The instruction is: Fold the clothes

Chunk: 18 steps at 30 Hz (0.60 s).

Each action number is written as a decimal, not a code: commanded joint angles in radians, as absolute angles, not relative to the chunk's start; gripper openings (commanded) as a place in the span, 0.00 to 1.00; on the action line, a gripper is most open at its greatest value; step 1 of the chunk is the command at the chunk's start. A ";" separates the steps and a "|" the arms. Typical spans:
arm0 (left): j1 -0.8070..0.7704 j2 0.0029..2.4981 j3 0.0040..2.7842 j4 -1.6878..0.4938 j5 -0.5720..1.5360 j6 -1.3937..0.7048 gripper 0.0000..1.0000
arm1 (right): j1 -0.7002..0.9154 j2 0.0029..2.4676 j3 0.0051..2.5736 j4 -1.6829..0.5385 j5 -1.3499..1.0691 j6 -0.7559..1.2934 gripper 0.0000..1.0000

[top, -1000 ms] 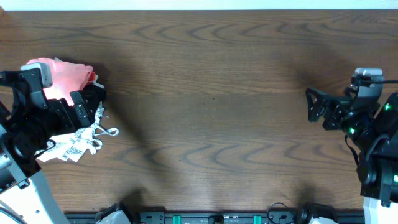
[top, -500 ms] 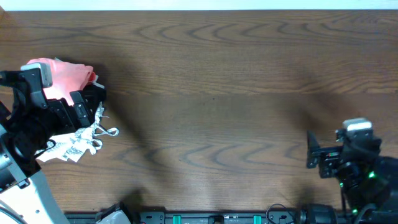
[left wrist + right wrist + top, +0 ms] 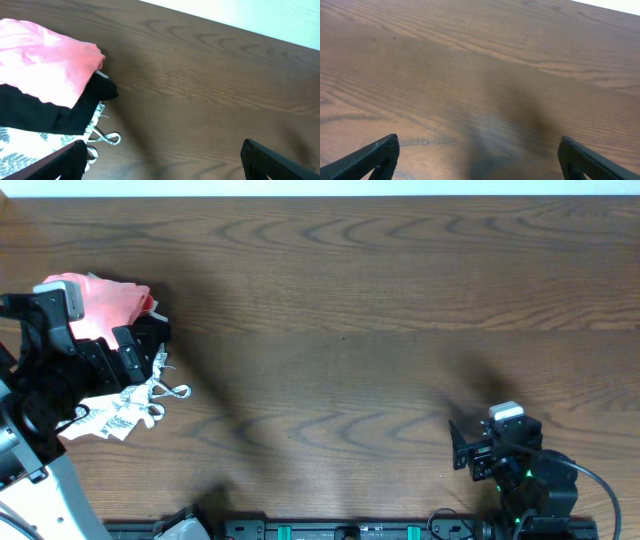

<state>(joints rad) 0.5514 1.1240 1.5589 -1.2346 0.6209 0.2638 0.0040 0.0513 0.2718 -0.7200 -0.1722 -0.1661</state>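
Note:
The clothes, a salmon-pink T-shirt, lie bunched on top of a pile at the table's far left. In the left wrist view the T-shirt rests on a black garment. My left gripper hovers over the pile's right edge. It is open, with bare wood between its fingers and the pink fabric to the upper left of them. My right gripper is near the front edge at the right, far from the pile. It stands open over bare wood with nothing in it.
A black folded garment lies under the pink one. Below it is a white garment with grey leaf print, its drawstring loop trailing onto the wooden table. The arm bases stand along the front edge.
My right arm has swung from the right edge down toward the front edge and leftward. The left arm and the pile have not moved.

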 commanded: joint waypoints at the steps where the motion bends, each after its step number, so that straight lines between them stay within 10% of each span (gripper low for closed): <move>1: 0.546 1.125 1.557 -1.238 0.617 0.279 0.98 | 0.015 0.004 0.233 -0.710 -0.192 -0.165 0.99; 18: 0.546 1.125 1.557 -1.238 0.617 0.279 0.98 | 0.014 0.009 0.160 -0.661 -0.184 -0.147 0.99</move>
<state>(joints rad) 0.5514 1.1240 1.5589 -1.2346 0.6209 0.2638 0.0040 0.0147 0.1631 -0.6605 -0.1833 -0.1616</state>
